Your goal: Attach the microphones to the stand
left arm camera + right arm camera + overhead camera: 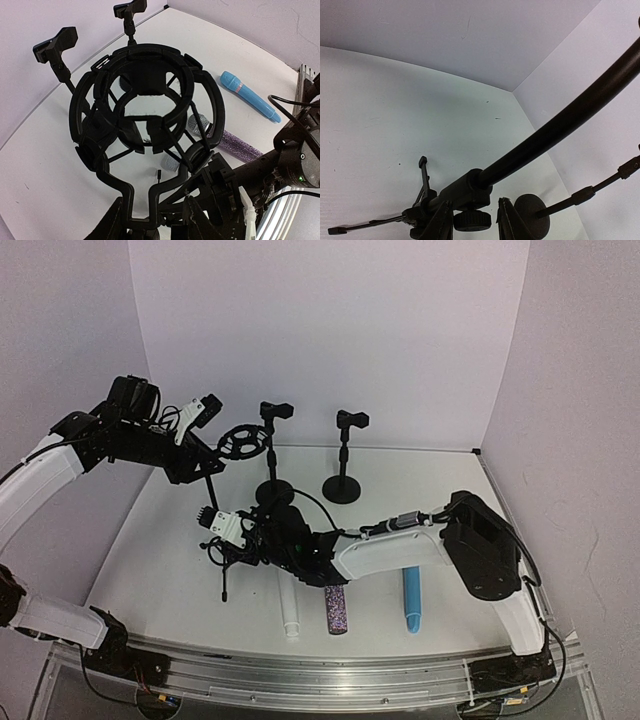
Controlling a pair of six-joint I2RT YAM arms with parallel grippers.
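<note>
Three microphones lie side by side at the table's front: white (pixel 288 610), purple-glitter (pixel 335 610), light blue (pixel 411 598). The purple one (pixel 235 145) and the blue one (pixel 247 95) also show in the left wrist view. My left gripper (pixel 213 462) (pixel 155 220) is shut on the stem of a black round shock mount (pixel 241 440) (pixel 145 100), held up at the top of a tripod stand (pixel 223 565). My right gripper (pixel 228 545) (pixel 472 222) is low at that stand's collar (pixel 465 192). Its jaws stand apart either side of the clamp knob (pixel 472 220), under the pole (pixel 560 125).
Two black desk stands with clips stand at the back, one (pixel 274 455) just behind my right wrist, one (pixel 345 455) to its right. White walls close in the left, back and right. My right arm (pixel 400 545) lies across the microphones' heads.
</note>
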